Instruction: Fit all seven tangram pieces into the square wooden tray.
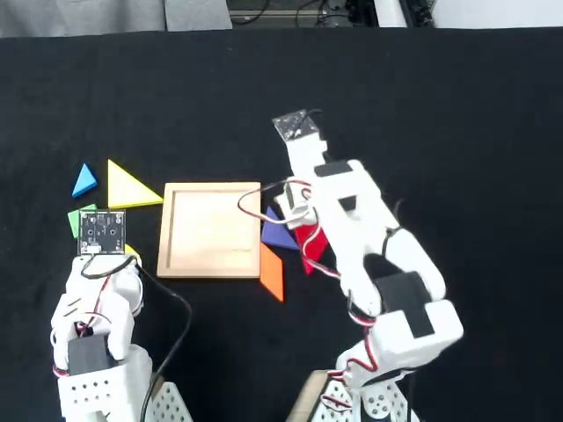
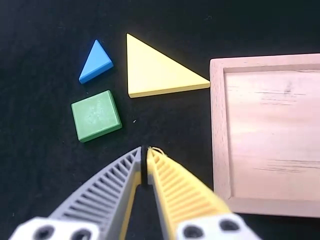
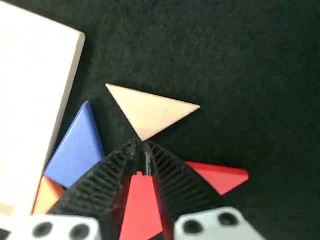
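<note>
Plainly, left claw [image 2: 145, 151] and right claw [image 3: 142, 146] are clenched empty — red piece [image 3: 220, 178] half-hidden under the latter.

Black table [image 1: 440, 88] w/ wooden tray [image 1: 211, 186], yellow tri [image 1: 129, 190], small blue tri [image 1: 84, 180], green sq [image 2: 96, 115], orange parallelogram [image 1: 272, 272]

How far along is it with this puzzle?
Nothing done yet: no piece lies in the tray. Nothing in hand: both grippers are shut and empty, the left gripper near the green square, the right gripper by the pale triangle. All seven wait on the cloth, also the light blue triangle, yellow triangle, dark blue triangle, red triangle and orange piece.
</note>
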Tool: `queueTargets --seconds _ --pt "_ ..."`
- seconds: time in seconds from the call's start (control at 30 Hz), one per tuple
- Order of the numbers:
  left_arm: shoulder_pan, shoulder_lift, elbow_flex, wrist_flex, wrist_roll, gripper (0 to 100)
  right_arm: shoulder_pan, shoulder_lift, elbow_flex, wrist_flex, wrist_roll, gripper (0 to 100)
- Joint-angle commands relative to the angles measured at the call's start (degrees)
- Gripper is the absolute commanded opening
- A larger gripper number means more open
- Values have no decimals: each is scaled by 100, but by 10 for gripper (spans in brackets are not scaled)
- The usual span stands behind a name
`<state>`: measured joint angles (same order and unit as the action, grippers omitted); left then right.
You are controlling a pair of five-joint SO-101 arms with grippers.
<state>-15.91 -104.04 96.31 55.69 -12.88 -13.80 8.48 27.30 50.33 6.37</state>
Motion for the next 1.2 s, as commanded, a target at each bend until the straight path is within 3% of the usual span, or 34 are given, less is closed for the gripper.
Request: queueTargets --seconds 0.0,0.2,0.4,0.67,1.17 --pt "57 -26 101 -44 62 30 -35 22 -470 -79 35 12" --pt "48 -26 101 -44 62 30 158 -532 -374 431 18 12" --pt "48 -26 101 -44 62 30 -35 -1138 488 -185 62 12" --pt "48 -26 101 -9 62 30 -404 -963 567 158 510 12" --pt "48 -26 101 35 62 30 18 -435 435 387 527 12"
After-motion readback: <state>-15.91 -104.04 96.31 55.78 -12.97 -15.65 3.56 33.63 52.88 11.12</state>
